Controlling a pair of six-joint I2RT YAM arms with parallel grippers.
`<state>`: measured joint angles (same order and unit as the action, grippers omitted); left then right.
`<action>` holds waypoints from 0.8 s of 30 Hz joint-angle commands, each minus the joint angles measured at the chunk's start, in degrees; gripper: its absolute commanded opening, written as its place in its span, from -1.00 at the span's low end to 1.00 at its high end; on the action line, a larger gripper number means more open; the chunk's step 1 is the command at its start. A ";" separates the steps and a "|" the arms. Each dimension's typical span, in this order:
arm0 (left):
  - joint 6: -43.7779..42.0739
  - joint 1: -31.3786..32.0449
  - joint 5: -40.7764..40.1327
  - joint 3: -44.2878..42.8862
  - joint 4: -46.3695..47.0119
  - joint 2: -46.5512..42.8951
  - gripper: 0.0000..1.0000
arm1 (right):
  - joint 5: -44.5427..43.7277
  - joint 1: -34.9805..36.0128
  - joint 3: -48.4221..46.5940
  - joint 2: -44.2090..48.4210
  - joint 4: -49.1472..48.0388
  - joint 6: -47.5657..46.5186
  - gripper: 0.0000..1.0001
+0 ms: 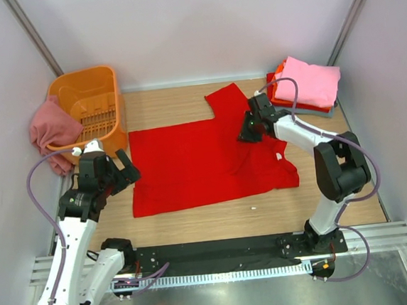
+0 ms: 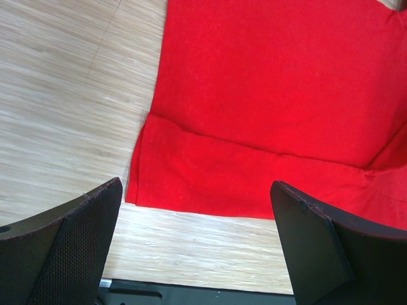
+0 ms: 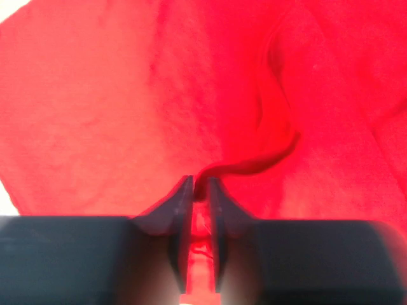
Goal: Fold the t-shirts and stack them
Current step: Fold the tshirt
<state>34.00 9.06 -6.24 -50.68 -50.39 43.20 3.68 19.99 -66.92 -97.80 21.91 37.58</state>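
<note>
Robot lab cell (white panel walls (image 1: 192, 25), aluminium rail (image 1: 389, 235))

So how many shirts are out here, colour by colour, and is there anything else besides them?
Bright red t-shirt, spread flat: 1
Light pink shirt, folded, topmost: 1
Orange and red shirts, folded beneath it: 2
Grey-blue shirt, folded, lowest: 1
Dusty rose shirt, draped over the orange basket: 1
Orange basket: 1
Total: 7 things, 6 of them shirts.

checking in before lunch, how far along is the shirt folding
Done: folded stack far right, pink t-shirt on top. In hand: the red t-shirt lies mostly flat, right fingers empty above its cloth, left fingers open over its near corner. Left: fold and stack it, then the dusty rose t-shirt hanging off the basket.
</note>
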 commanded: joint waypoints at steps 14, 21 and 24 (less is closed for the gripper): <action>-0.51 0.17 -1.23 0.05 1.70 -0.48 0.98 | 0.89 1.55 -11.67 -3.46 1.20 -4.62 -0.02; -0.60 0.17 -1.05 0.05 1.70 -0.66 0.97 | -2.45 3.39 -13.95 -8.54 8.94 -7.44 0.08; -0.51 0.17 -1.40 0.05 1.70 -1.19 0.97 | -3.24 3.74 -12.98 -9.43 8.50 -7.35 0.05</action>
<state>34.00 9.06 -6.50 -50.65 -50.41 43.16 2.83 22.92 -78.76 -106.06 28.45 31.66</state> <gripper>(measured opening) 0.987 0.531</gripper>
